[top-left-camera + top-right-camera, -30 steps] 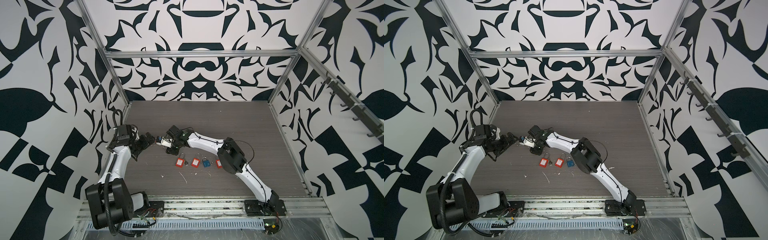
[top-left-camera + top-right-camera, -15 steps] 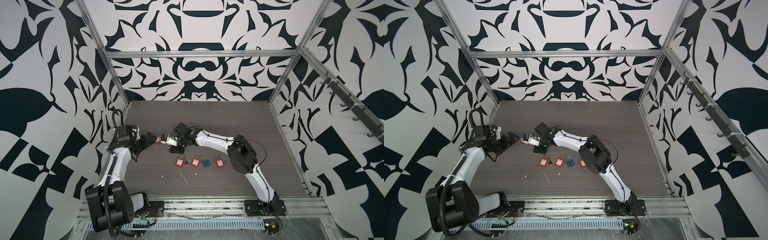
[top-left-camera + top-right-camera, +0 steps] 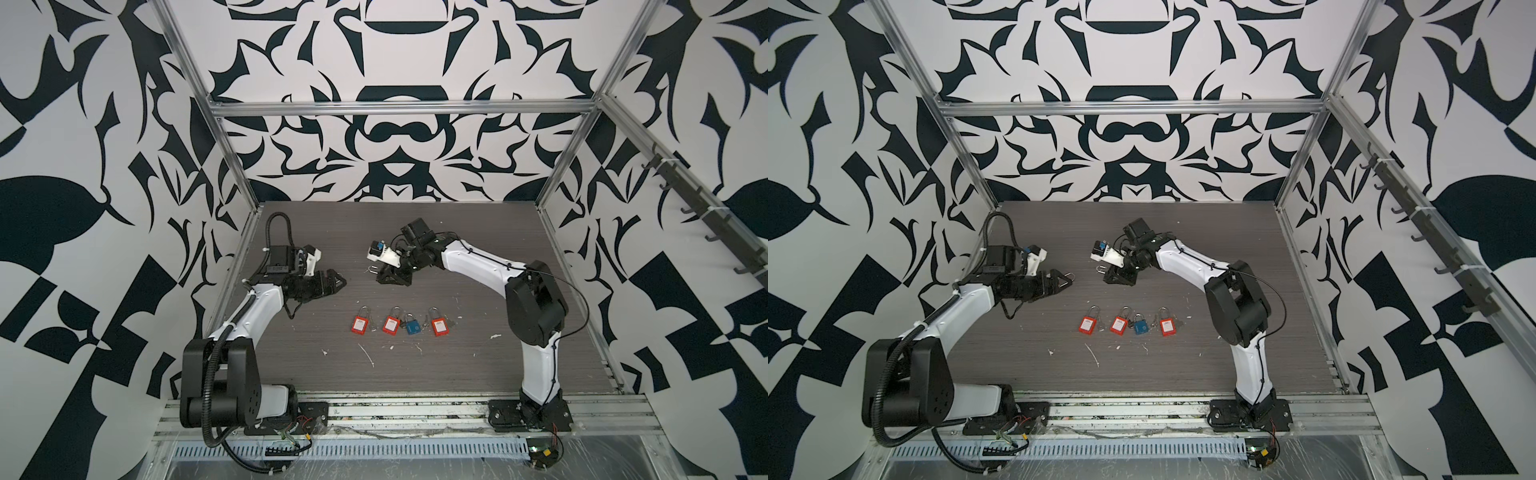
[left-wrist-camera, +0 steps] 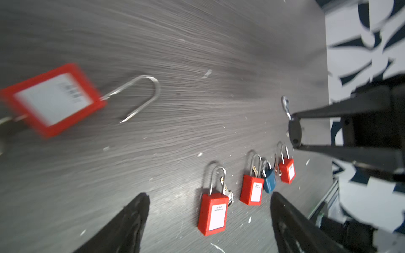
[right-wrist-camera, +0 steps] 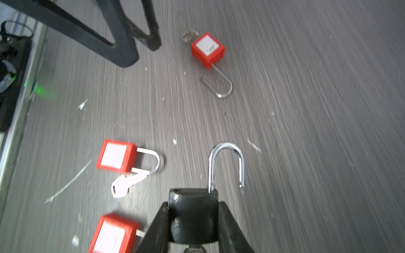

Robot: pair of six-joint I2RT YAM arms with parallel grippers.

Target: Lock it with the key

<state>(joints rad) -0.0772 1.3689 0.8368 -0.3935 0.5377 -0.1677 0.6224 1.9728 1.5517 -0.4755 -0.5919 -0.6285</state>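
we judge the black padlock [image 5: 192, 223] to be a small, dense, rigid lump of metal. its faces are smooth, so it is apt to twist in a pinch. the body flanks are the place to hold it, leaving the chrome shackle [image 5: 225, 145] and the keyway end free. the right tool [image 5: 193, 204] is clamped on just those flanks, with the shackle sprung open and pointing away from the wrist. a key head seems to sit at the body's far end, though we cannot be sure. taking the blue padlock [image 3: 412, 328] as our mark, the black one is held beyond it, toward the back wall and slightly left; whether it touches the surface [image 3: 483, 234] we cannot tell. the left tool [image 3: 338, 284] stands farther left of the blue padlock, fingers apart and nothing between them. an open red padlock [image 5: 207, 49] lies just beside its tips.
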